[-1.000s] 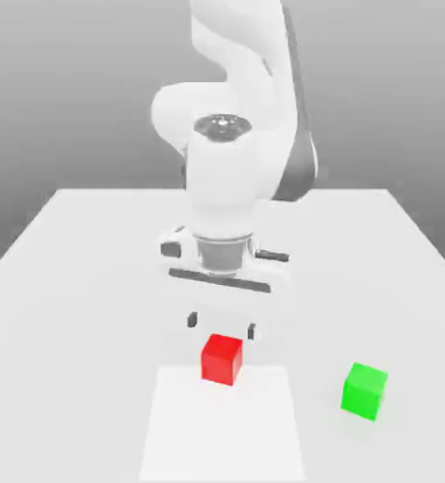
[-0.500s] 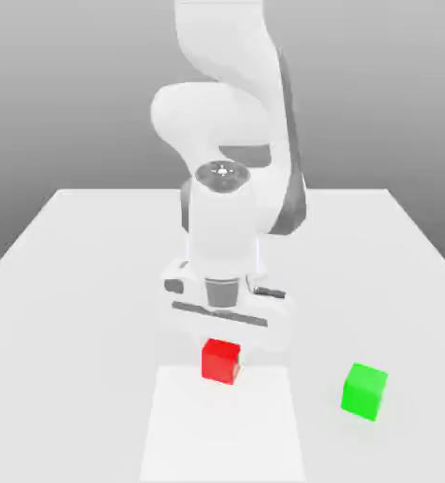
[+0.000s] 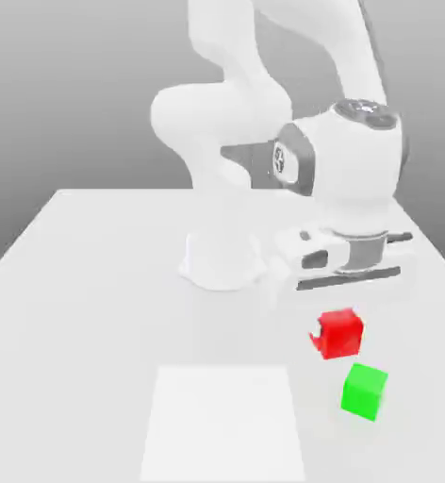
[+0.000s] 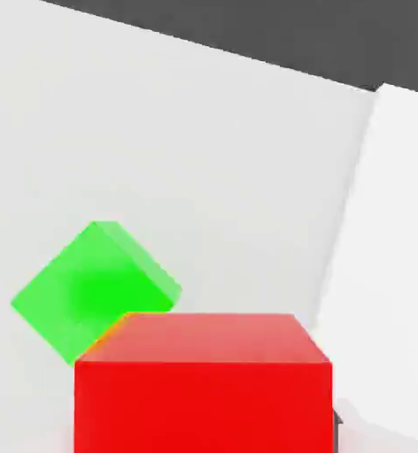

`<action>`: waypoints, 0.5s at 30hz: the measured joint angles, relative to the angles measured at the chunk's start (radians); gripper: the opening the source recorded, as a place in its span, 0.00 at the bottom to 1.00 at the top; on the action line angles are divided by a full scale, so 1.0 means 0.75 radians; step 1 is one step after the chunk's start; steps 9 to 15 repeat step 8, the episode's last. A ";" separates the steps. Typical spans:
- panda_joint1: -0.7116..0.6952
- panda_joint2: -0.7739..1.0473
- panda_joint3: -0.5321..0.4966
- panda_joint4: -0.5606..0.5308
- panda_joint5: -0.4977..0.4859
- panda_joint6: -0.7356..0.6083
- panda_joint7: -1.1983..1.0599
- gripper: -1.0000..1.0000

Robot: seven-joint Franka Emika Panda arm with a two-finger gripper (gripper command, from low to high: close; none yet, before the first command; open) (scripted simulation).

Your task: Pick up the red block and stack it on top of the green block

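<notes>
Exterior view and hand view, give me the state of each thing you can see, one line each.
red block: held in the gripper, lifted off the table, close above the green block.
green block: resting on the table, nothing stacked on it.
gripper: shut on the red block.
table: white, bears the green block.

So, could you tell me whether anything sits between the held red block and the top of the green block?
Nothing visible does. The gripper holds the red block in the air beside and above the green block, whose top face is bare; only open table lies around it.
</notes>
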 joint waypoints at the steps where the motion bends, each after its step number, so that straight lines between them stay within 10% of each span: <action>1: 0.016 0.041 -0.007 0.010 -0.020 0.031 0.008 0.00; 4: 0.007 0.178 -0.045 0.023 -0.090 0.152 0.053 0.00; 5: 0.013 0.217 -0.055 0.025 -0.110 0.188 0.067 1.00; 15: 0.013 0.217 -0.055 0.025 -0.110 0.188 0.067 1.00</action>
